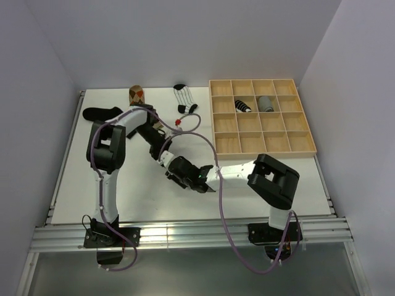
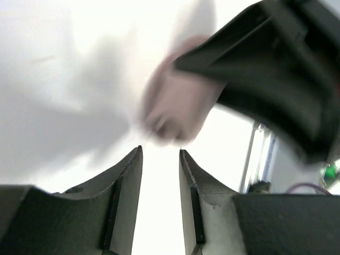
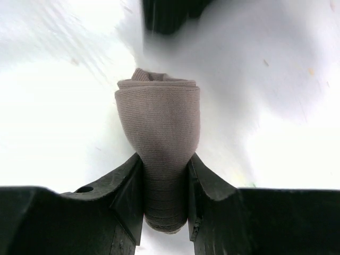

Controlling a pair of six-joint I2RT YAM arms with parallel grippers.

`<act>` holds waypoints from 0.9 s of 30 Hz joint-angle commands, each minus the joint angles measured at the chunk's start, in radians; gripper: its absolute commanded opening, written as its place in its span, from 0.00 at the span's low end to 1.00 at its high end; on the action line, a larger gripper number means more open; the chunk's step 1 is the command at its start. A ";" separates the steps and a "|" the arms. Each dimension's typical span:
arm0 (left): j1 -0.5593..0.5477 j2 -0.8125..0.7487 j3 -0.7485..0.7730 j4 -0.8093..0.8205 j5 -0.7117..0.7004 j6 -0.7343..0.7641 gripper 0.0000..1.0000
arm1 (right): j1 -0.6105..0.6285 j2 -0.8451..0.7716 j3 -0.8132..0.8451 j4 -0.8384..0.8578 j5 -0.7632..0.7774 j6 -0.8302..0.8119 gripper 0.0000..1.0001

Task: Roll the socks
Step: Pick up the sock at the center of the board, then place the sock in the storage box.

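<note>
Right gripper point(image 3: 164, 166) is clenched on one rolled taupe sock point(image 3: 159, 114) at mid-table. The roll's long axis runs out along the fingers, free end pointing left toward the left gripper point(image 2: 161, 155), whose jaws stand slightly parted and empty. Far left lie three loose socks: black sock point(image 1: 102, 113), argyle sock point(image 1: 136, 94), striped sock point(image 1: 183, 95). The tray point(image 1: 262, 143) at far right holds two: striped roll point(image 1: 242, 106), grey roll point(image 1: 265, 103).

My left gripper point(image 1: 164, 155) and right gripper point(image 1: 173, 171) nose to nose, just off the wooden tray's point(image 1: 213, 117) near-left corner
</note>
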 commanded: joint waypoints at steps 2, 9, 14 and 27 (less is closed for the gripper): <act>0.129 -0.087 0.137 -0.003 0.067 -0.066 0.38 | -0.054 -0.094 -0.040 -0.062 -0.029 0.082 0.00; 0.297 -0.145 0.229 0.067 0.188 -0.258 0.35 | -0.212 -0.182 0.034 -0.138 -0.110 0.166 0.00; 0.393 -0.238 0.160 0.130 0.253 -0.323 0.35 | -0.350 -0.240 0.162 -0.226 -0.094 0.189 0.00; 0.408 -0.397 -0.041 0.339 0.247 -0.465 0.35 | -0.640 0.105 0.687 -0.415 0.357 0.093 0.00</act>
